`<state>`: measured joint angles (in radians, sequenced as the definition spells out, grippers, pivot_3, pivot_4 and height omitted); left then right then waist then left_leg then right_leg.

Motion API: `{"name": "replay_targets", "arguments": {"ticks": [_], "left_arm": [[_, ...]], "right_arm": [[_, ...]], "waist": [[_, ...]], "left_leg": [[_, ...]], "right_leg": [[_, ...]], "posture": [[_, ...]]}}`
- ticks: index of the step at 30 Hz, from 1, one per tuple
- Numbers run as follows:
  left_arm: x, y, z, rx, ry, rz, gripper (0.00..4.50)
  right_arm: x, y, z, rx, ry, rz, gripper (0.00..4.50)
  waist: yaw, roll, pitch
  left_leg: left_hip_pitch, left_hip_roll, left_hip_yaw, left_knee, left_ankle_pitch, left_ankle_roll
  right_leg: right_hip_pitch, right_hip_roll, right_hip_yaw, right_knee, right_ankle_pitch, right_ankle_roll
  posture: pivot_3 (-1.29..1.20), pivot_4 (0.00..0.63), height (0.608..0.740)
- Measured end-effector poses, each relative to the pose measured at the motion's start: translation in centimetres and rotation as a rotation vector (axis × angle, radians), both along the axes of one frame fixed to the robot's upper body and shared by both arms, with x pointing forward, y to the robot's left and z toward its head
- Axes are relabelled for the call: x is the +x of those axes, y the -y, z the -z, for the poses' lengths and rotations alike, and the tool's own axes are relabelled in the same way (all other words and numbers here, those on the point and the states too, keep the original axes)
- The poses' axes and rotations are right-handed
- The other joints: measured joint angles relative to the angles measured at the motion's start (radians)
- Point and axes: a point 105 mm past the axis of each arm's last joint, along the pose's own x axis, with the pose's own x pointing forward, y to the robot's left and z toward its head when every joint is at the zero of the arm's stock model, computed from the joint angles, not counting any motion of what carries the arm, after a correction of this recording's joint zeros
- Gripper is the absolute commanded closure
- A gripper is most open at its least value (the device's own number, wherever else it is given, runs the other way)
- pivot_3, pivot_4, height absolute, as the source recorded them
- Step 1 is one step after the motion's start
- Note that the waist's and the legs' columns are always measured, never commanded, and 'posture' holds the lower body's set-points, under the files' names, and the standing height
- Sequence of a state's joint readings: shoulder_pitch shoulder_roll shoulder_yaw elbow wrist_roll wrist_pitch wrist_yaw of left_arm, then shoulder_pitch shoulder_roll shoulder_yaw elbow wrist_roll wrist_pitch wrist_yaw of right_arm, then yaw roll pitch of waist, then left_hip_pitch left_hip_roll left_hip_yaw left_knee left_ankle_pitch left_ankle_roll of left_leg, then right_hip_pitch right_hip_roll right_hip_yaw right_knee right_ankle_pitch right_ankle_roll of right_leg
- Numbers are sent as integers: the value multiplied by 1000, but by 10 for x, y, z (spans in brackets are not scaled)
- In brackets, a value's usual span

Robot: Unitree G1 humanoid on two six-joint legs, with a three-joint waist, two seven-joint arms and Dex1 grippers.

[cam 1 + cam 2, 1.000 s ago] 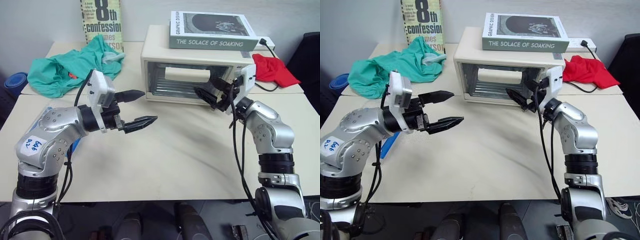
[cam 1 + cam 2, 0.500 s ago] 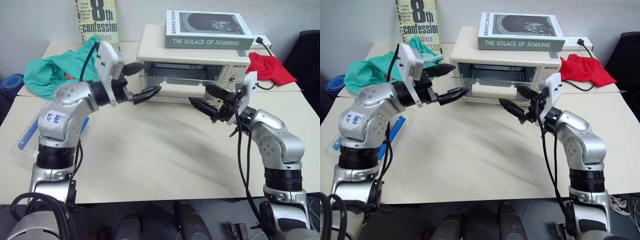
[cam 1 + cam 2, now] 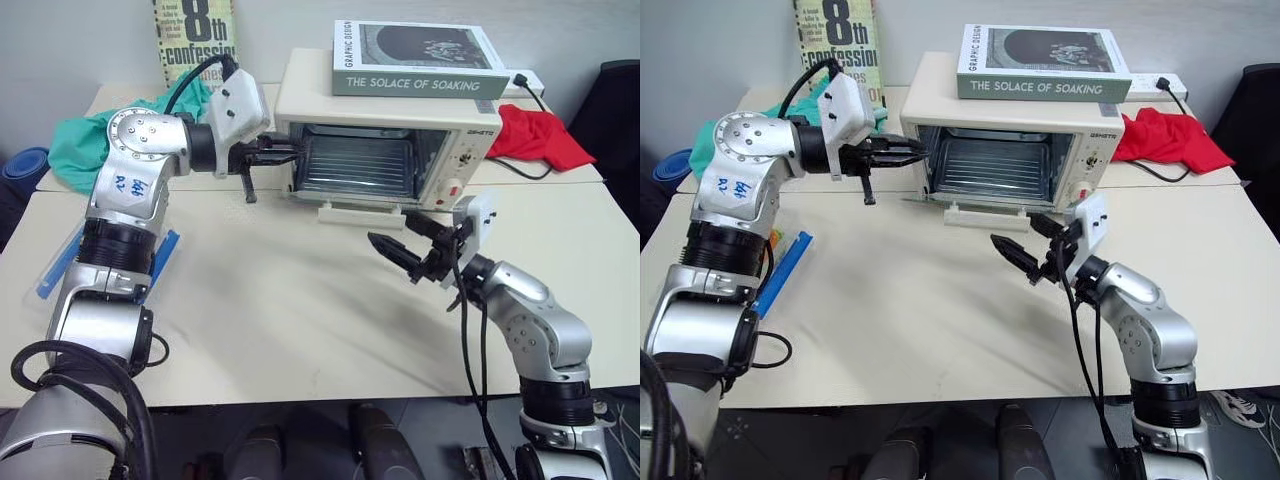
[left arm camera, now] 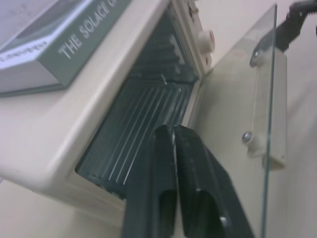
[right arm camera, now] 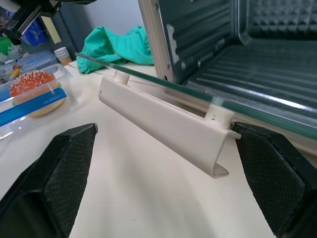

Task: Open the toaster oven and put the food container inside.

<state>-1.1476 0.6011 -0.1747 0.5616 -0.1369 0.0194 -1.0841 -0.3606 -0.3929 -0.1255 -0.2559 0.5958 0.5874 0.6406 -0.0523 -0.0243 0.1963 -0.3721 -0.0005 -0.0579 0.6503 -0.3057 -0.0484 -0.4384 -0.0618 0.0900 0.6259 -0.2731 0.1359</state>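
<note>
left eye view: door down, container behind our left arm

going left to right: the food container [image 3: 60, 262] lies on the table's left edge, long axis running away from us, below and behind our left gripper [image 3: 275, 152], whose fingers are pressed together, empty, beside the toaster oven [image 3: 385, 140]. the oven's door lies open. our right gripper [image 3: 405, 245], fingers wide apart, hangs before the door handle [image 5: 163, 124]. we judge the left arm nearer the container.
</note>
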Motion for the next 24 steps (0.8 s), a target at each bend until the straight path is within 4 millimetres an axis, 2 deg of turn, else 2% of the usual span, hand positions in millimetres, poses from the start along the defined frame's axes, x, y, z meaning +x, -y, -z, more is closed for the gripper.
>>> {"name": "replay_targets", "arguments": {"ticks": [8,11,14,18,20,24], "left_arm": [[-3,15,27,73,-49,103,4454],[-4,17,46,93,-79,107,4454],[-8,17,58,99,-96,119,4454],[-14,18,65,106,-100,132,4454],[-15,16,72,113,-113,125,4454],[-18,13,92,153,-134,102,4454]], "right_arm": [[-6,2,0,0,8,32,0],[-13,9,4,-21,4,53,0],[-27,21,16,-62,-34,88,0],[-55,38,32,-137,-111,106,0],[-66,39,31,-137,-129,80,0],[-87,34,14,-140,-110,-30,0]], "waist": [[0,0,0],[2,0,0],[7,0,0],[22,0,0],[22,0,0],[22,0,0]], "left_leg": [[-3,0,-1,-1,0,1],[-3,0,-1,0,0,1],[-3,0,-1,0,0,1],[-3,0,-1,1,0,1],[-2,0,-1,3,0,1],[5,0,-2,3,0,2]], "right_leg": [[-1,0,-1,1,0,0],[-2,0,-1,1,0,0],[-2,0,-1,1,0,0],[-1,0,0,1,0,0],[0,0,0,0,0,0],[8,2,0,-1,0,0]], "posture": [[0,150,740],[0,150,740],[0,150,740],[0,150,740],[0,150,740],[0,150,740]]}}
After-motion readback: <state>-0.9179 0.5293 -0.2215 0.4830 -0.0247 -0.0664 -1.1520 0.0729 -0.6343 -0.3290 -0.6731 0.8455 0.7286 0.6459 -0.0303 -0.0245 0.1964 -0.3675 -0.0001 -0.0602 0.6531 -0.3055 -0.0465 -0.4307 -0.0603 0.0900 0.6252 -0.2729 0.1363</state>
